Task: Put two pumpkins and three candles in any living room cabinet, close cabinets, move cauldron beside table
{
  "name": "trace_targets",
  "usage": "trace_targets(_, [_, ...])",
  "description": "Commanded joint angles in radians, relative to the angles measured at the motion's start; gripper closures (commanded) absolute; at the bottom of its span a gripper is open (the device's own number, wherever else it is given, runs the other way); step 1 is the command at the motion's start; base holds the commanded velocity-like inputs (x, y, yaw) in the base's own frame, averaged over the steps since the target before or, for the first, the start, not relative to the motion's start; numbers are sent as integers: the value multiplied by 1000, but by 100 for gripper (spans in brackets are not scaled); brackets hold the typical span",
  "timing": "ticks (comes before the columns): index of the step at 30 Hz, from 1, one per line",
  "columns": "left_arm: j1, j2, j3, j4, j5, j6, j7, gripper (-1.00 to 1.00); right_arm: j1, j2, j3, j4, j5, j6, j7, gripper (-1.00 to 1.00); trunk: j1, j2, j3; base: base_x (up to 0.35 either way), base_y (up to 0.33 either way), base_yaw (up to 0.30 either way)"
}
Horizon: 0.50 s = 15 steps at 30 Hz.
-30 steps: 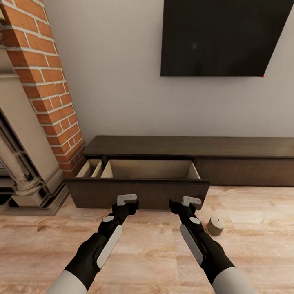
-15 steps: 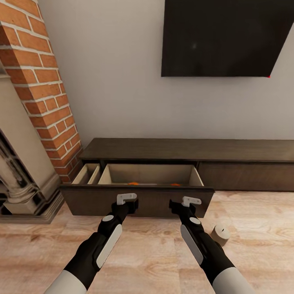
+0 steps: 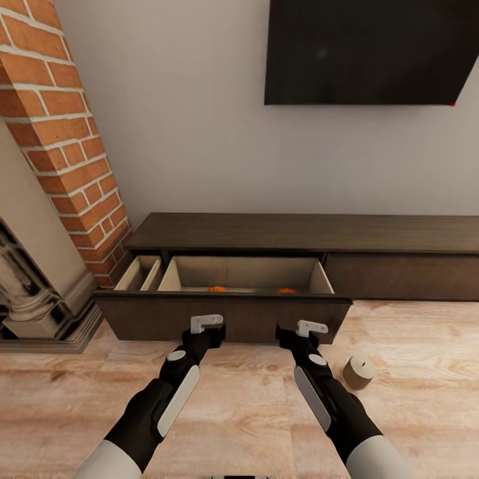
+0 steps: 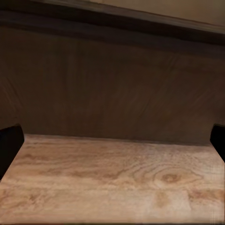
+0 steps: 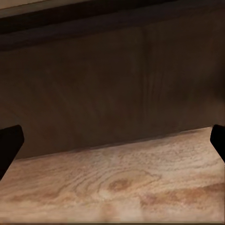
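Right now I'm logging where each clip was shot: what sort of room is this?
Most likely a living room: a dark flat screen hangs on the wall above a long low wooden cabinet, and a brick chimney breast with a fireplace surround stands beside it.

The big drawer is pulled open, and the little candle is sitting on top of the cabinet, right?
Not quite. The drawer is pulled open, but the candle stands on the wooden floor beside the right gripper, not on the cabinet. The head view shows it.
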Motion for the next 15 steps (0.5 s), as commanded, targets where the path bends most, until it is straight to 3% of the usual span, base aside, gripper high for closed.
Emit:
trace_targets(1, [-1,1,-3,-1,10,2,9,-100,-1,-1,3,-1,-6,4,-8,-100,0,-1,-5,0,0,0])
trace_targets(15, [-1,2,2,-1,11,3,8,-100,-1,-1,2,1,-6,5,-7,-100,6,-4,-59,0,0,0])
